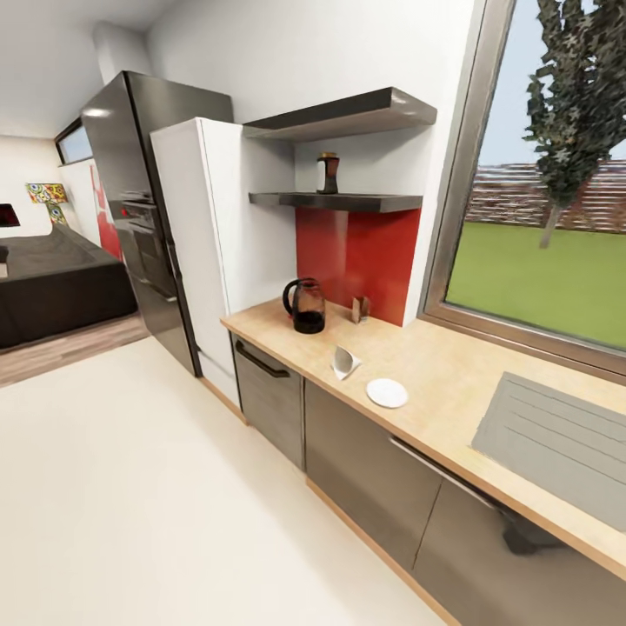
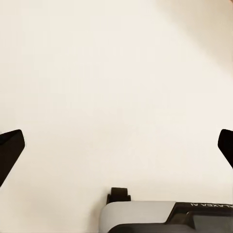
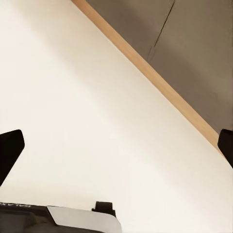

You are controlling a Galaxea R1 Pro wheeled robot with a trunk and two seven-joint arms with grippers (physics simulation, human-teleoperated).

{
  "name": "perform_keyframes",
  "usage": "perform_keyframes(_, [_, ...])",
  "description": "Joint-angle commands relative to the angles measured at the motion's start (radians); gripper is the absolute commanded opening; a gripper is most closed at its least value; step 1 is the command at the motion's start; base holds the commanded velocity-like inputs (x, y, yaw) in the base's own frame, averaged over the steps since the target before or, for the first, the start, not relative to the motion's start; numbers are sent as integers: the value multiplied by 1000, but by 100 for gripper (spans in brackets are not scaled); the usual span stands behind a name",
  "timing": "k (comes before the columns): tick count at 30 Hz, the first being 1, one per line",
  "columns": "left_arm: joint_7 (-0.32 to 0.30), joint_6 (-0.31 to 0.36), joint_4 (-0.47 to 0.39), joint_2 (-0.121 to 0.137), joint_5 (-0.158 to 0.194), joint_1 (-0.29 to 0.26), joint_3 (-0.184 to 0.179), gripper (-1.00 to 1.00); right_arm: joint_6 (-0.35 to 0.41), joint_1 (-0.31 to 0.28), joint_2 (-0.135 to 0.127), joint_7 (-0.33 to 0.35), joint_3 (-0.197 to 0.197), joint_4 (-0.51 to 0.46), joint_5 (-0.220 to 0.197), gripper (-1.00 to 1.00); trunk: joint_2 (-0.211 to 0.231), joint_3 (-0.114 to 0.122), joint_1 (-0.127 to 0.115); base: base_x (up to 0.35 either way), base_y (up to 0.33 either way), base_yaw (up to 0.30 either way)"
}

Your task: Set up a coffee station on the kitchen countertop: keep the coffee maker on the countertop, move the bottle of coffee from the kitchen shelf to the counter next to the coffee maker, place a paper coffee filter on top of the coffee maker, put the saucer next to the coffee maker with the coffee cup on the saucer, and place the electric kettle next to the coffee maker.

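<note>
Kitchen seen from head camera. Worktop [image 1: 452,365] runs along right, under window. Electric kettle [image 1: 305,305] stands upright at worktop's far end; white paper filter [image 1: 344,362] and saucer [image 1: 387,393] lie nearer, well apart from kettle. Coffee bottle [image 1: 328,173] stands upright on lower shelf [image 1: 348,202], above kettle. Left end effector [image 2: 116,145] and right end effector [image 3: 116,145] are held spread wide, empty, over pale floor. Right arm is judged nearer: cabinet base is seen just beyond its fingers.

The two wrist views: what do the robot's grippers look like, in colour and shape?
Each gripper has two black, pointed fingers at the frame's sides: left gripper, right gripper. Below sits a light grey, rounded housing with a small black tab and a dark panel bearing partial white lettering.
</note>
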Motion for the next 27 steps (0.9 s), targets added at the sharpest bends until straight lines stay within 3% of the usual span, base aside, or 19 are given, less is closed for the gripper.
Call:
perform_keyframes(1, [-1,-3,1,0,2,-1,2,100,-2,0,0,-1,0,0,8,100,-2,-2,1,232,278,-76])
perform_keyframes(13, [-1,-3,1,0,2,-1,2,100,-2,-1,0,-1,0,1,8,100,-2,7,1,232,278,-179])
perform_keyframes(27, [-2,-3,1,0,2,-1,2,100,-2,-1,-2,-2,-4,13,8,100,-2,8,1,220,279,-12])
